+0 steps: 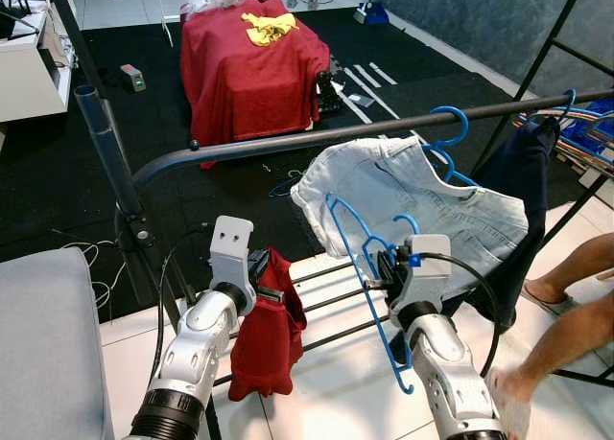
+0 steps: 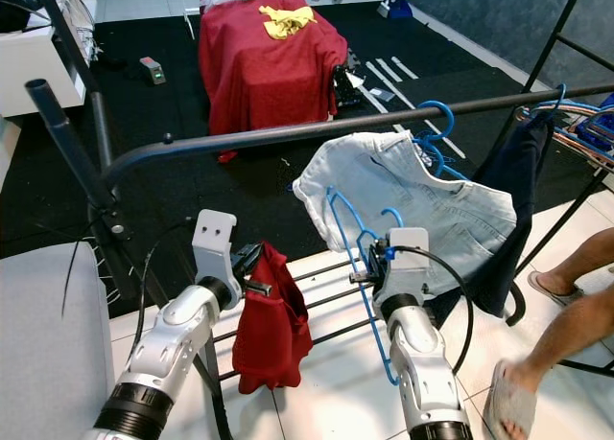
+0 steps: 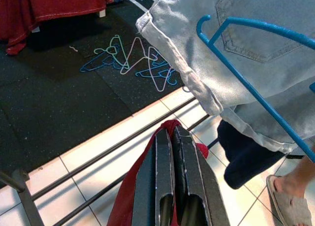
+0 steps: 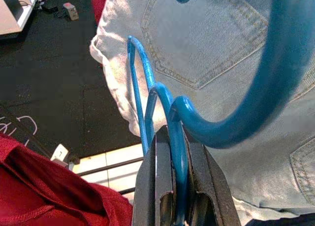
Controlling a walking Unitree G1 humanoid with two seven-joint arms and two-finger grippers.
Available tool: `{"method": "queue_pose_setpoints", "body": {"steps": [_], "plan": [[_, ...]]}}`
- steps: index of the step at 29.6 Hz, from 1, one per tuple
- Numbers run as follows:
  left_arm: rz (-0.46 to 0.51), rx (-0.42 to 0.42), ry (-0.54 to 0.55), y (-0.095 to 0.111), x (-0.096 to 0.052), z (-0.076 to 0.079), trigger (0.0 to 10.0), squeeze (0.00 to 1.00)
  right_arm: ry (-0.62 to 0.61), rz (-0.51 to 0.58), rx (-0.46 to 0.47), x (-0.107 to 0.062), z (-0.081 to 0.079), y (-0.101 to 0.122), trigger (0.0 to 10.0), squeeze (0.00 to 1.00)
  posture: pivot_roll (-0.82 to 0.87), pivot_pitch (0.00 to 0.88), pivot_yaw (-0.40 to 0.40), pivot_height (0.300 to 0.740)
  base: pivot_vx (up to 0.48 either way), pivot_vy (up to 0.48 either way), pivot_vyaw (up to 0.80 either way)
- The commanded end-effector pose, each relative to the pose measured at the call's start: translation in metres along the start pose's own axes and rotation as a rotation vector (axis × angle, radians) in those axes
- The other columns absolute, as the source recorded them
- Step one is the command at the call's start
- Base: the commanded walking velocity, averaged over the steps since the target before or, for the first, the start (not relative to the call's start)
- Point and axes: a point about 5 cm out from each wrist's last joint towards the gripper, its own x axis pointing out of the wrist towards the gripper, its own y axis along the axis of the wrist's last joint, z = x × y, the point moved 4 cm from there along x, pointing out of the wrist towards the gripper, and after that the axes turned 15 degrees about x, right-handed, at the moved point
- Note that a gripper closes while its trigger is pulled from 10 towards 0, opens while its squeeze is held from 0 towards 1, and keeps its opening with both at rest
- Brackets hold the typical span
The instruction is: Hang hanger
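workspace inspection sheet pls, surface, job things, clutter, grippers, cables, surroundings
surface: white tiled floor near the robot, black mat beyond.
job's things: blue hanger held below the dark rail, not yet hooked on; red garment hangs from the left gripper.
clutter: loose hangers lying on the black mat.
grippers: left gripper shut on the red garment; right gripper shut on the blue hanger.
cables: black cable looping from the right wrist; white cords on the mat.
surroundings: denim garment and dark garment hung on the rail; red-draped table; a person's legs at the right.
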Motion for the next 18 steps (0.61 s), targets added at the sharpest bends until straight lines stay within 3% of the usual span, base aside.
{"method": "queue_pose_setpoints", "body": {"steps": [1, 18], "plan": [[-0.003, -0.023, -0.004, -0.0011, 0.0002, 0.0027, 10.0, 0.0, 0.003, -0.022, 0.014, -0.0013, -0.0019, -0.0049, 10.0, 0.0, -0.06, 0.15, -0.044, 0.74, 0.0, 0.0, 0.0], [0.004, -0.014, -0.013, 0.0018, 0.0025, -0.0009, 10.0, 0.0, 0.012, -0.035, 0.021, -0.0009, -0.0064, -0.0075, 10.0, 0.0, -0.06, 0.15, -0.04, 0.74, 0.0, 0.0, 0.0]]}}
